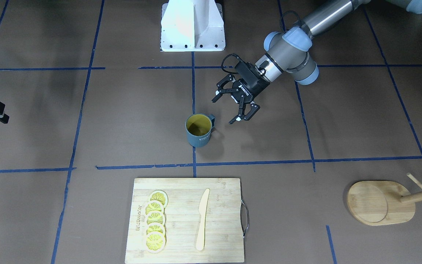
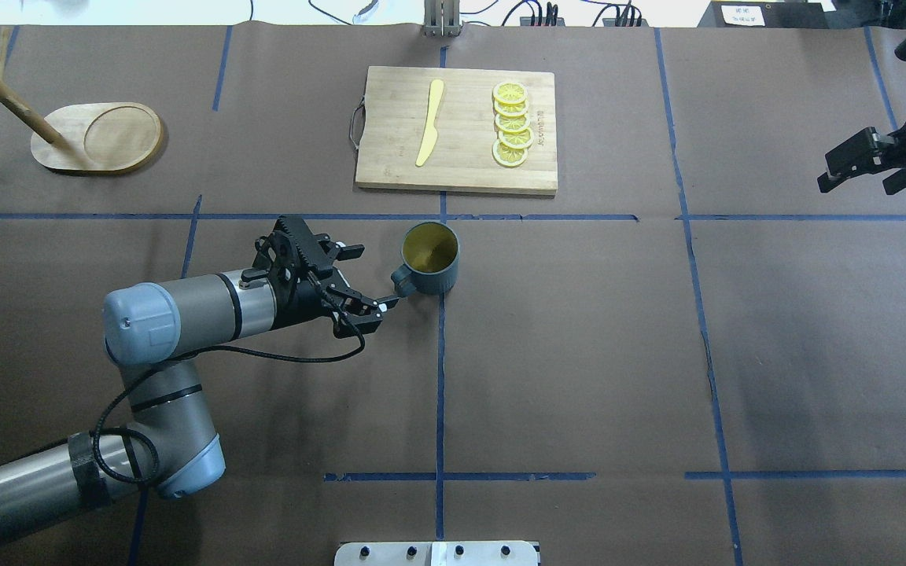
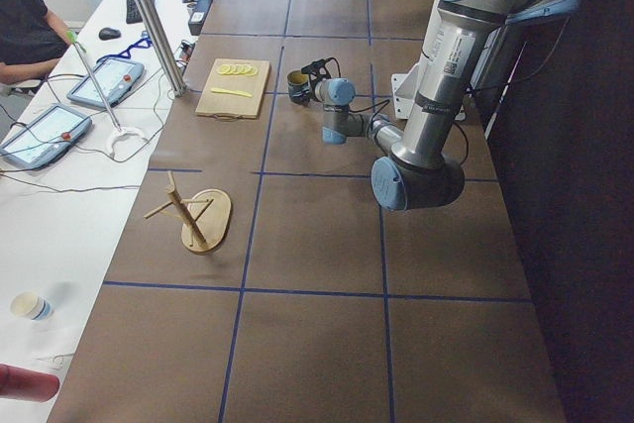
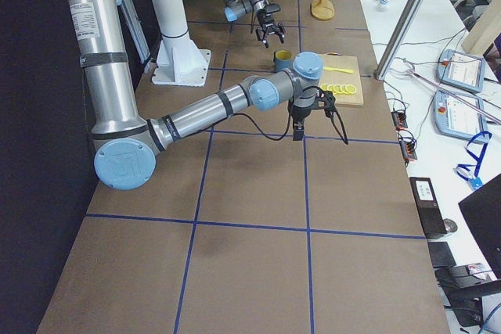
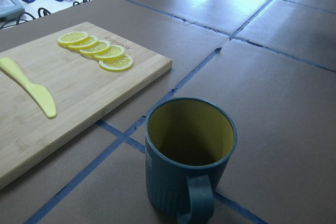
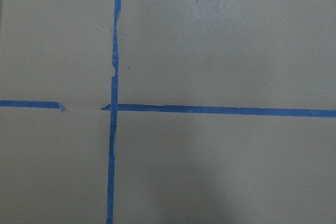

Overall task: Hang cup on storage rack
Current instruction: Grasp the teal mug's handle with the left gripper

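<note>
The cup (image 1: 199, 132) is a dark grey-blue mug with a yellow inside. It stands upright near the table's middle, also in the overhead view (image 2: 430, 257). Its handle (image 2: 402, 279) points toward my left gripper (image 2: 372, 277), which is open, just beside the handle and not touching it. The left wrist view shows the cup (image 5: 189, 153) close, handle nearest. The storage rack (image 2: 99, 137) of light bamboo stands far left at the back, at the lower right in the front-facing view (image 1: 379, 201). My right gripper (image 2: 862, 165) is open and empty at the far right edge.
A bamboo cutting board (image 2: 457, 130) lies behind the cup, carrying several lemon slices (image 2: 512, 124) and a yellow knife (image 2: 429, 122). Blue tape lines grid the brown table. The robot's white base (image 1: 192, 25) stands at the near edge. Operators' tablets lie beyond the table's far side.
</note>
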Tool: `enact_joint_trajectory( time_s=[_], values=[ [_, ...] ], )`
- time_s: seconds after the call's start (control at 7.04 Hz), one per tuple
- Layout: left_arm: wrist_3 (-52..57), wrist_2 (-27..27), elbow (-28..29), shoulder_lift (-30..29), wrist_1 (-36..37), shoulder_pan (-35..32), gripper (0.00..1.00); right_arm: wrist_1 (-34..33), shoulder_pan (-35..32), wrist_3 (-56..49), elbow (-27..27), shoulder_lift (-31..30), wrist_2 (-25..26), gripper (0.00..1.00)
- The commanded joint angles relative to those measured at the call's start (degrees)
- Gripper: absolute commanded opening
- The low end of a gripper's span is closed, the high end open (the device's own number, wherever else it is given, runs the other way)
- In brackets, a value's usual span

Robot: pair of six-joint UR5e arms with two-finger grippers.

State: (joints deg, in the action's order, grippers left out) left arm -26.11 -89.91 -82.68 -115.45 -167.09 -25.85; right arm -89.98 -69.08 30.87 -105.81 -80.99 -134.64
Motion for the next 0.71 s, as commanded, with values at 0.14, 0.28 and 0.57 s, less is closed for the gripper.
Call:
enact_joint_trajectory(
  time_s=[0.14, 0.28, 0.57],
  values=[
    [0.1, 6.3, 2.4, -0.7, -2.4, 3.2, 0.94, 0.3, 0.0, 0.1, -0.1, -0.1, -1.1, 1.0],
    [0.1, 7.8, 3.7, -1.6, -2.4, 3.2, 0.93, 0.4, 0.0, 0.1, -0.2, -0.1, -1.2, 1.0],
    [0.1, 8.7, 5.3, -2.9, -2.4, 3.3, 0.92, 0.3, 0.0, 0.1, -0.4, -0.2, -1.2, 1.0]
  ],
)
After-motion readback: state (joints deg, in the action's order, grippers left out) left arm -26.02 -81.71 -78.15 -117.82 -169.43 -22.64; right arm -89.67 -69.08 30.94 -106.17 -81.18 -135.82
